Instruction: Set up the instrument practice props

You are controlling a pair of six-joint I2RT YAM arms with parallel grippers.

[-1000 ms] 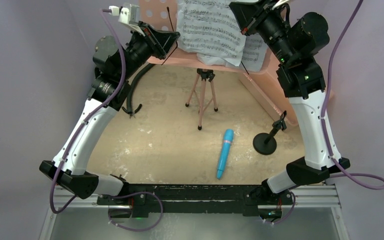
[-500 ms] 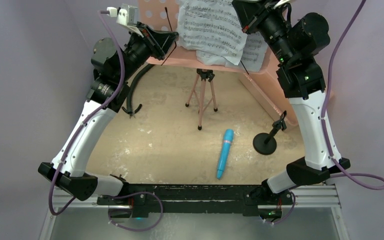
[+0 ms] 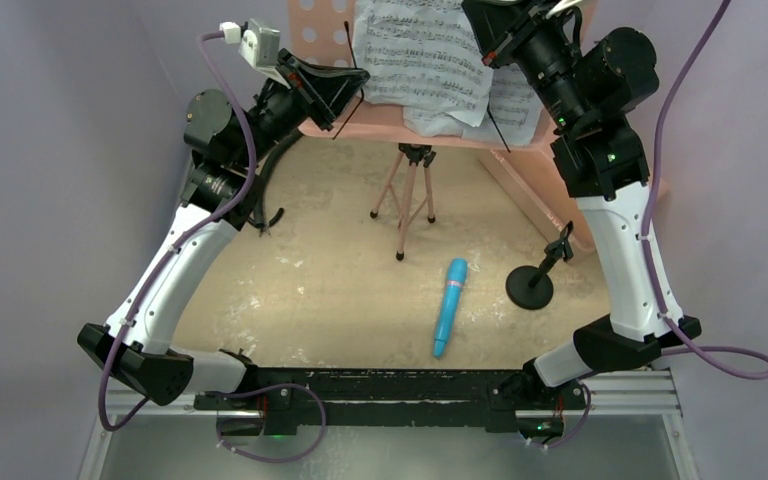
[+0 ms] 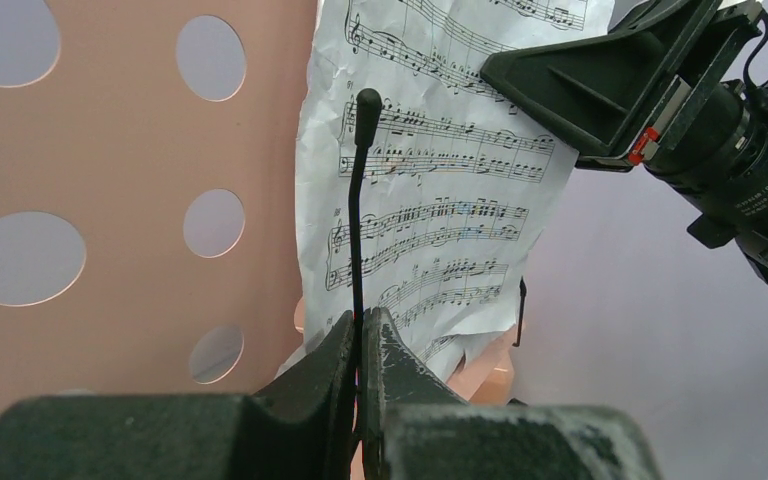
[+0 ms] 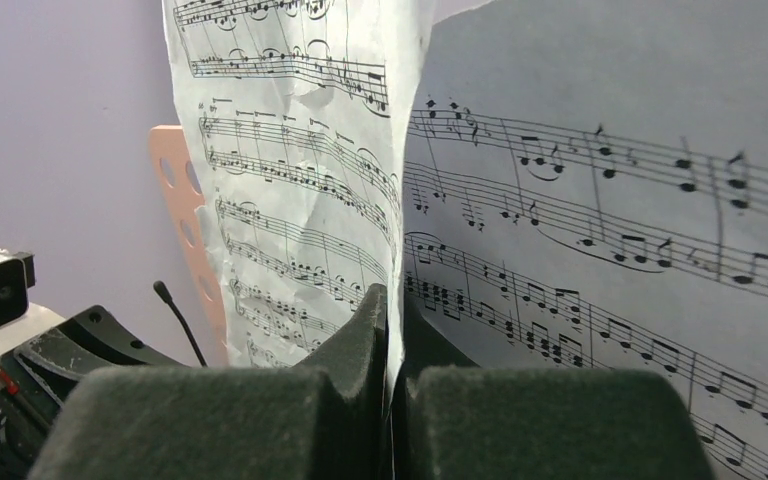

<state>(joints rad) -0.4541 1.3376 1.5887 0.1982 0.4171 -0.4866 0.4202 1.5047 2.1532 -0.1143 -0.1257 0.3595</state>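
Pink music stand [image 4: 110,200] at the far edge of the table [image 3: 310,290]: your left gripper [image 4: 362,330] pinches its black wire arm [image 4: 358,220], right gripper [image 5: 392,305] pinches a sheet-music page [image 5: 300,200]; tuck paper under wire gently.

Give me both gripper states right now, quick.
Left gripper: closed on the thin black wire arm of the pink music stand.
Right gripper: closed on a sheet-music page.

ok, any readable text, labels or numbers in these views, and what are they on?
No words or numbers can be read in any view.
sheet-music pages: printed staves and notes only; the small marks at the line starts are too small to read.
black motor housing on the right arm: white print, too blurred to read.
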